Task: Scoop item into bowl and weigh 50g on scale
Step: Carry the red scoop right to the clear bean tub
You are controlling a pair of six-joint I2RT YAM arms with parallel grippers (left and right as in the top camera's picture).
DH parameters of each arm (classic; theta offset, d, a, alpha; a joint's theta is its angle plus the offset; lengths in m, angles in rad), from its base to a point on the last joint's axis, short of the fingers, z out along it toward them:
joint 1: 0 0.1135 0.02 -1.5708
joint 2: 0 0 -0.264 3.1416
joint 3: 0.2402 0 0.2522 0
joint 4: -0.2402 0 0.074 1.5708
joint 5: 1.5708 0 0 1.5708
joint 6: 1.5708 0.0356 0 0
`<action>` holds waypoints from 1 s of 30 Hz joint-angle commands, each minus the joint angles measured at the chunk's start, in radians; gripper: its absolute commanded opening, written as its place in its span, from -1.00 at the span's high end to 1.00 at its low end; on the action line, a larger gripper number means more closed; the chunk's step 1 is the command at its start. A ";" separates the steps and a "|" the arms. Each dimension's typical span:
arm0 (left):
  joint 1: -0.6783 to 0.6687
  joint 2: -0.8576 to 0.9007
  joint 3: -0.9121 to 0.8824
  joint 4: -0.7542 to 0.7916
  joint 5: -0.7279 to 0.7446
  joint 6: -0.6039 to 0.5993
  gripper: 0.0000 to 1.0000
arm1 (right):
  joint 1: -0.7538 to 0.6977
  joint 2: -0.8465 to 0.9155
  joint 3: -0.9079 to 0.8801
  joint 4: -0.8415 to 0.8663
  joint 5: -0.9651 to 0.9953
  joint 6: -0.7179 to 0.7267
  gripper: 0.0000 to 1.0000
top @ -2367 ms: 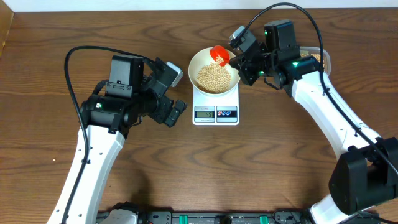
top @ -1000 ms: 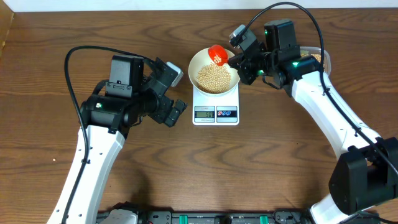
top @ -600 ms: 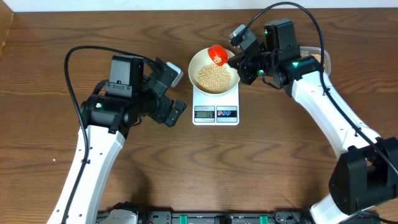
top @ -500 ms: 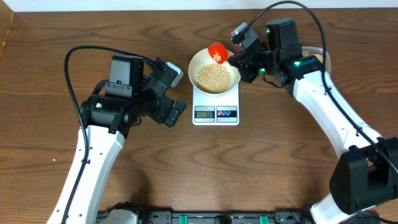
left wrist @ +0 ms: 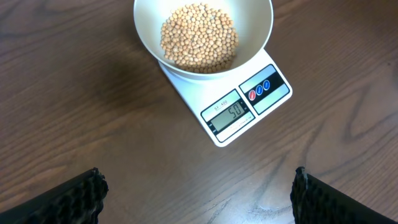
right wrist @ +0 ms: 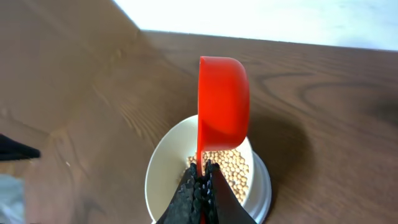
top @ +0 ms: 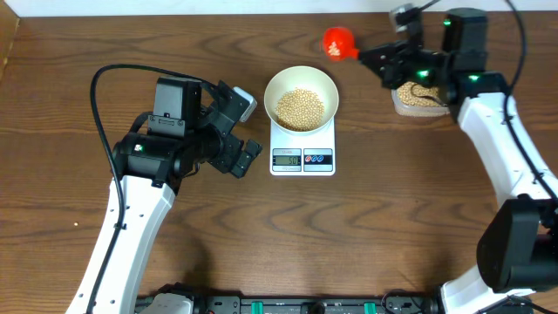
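risk: stray beans (top: 300,107) could drop from tilted scoop (top: 336,41) onto table (top: 366,218) | right claw (top: 367,54) pinching scoop handle | left claw (top: 251,129) spread

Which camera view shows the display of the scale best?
The left wrist view: the display faces the camera, unblocked, with digits large enough to read. The overhead view shows it too, but small and harder to read. The right wrist view shows the bowl and red scoop, not the display.
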 commanded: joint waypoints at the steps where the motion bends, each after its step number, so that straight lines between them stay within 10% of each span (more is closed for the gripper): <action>1: -0.002 -0.001 0.014 -0.002 -0.005 0.013 -0.93 | -0.077 0.006 0.026 0.000 -0.111 0.112 0.98; 30: -0.002 -0.001 0.014 -0.002 -0.005 0.013 -0.93 | -0.406 0.006 0.026 -0.391 0.099 -0.172 0.98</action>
